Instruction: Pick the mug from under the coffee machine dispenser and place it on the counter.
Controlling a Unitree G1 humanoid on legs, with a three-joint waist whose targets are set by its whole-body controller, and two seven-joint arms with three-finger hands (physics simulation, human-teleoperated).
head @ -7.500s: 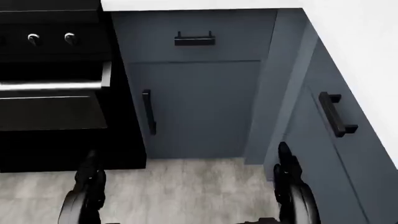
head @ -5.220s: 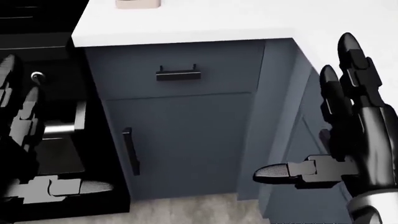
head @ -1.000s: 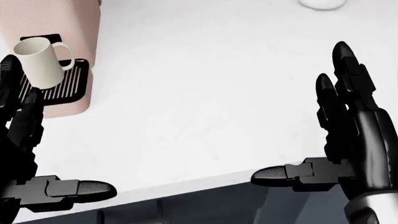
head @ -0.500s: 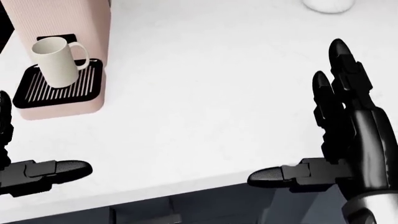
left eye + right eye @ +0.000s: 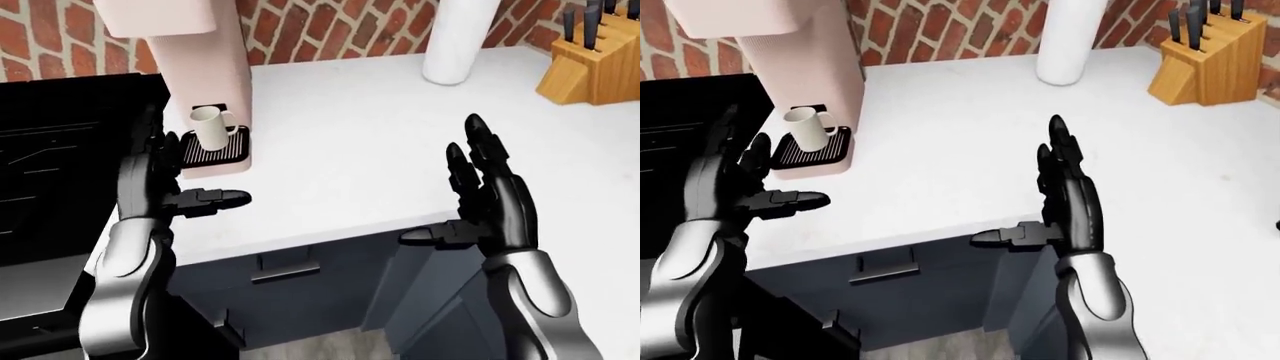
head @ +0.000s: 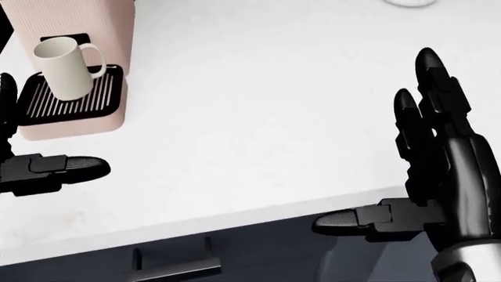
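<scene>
The view has just shifted, bringing the empty, spread-fingered left hand [image 5: 165, 180] beside the cream ceramic mug [image 5: 209, 127] on the pink coffee machine's drip tray, ready for grasping

Head view steep, close; eyes share counter [image 5: 350, 150]

Glossy black three-jointed fingers [image 6: 429, 111], silver-grey forearms [image 5: 122, 279], seemingly without markings.

On the counter [image 5: 340, 150], with the coffee machine [image 5: 205, 82] as landmark: the mug [image 5: 209, 128] stands on its drip tray [image 5: 215, 150] under the dispenser, the stove [image 5: 60, 157] lies to its left, a paper towel roll [image 5: 458, 37] and knife block [image 5: 592, 64] to its right
</scene>
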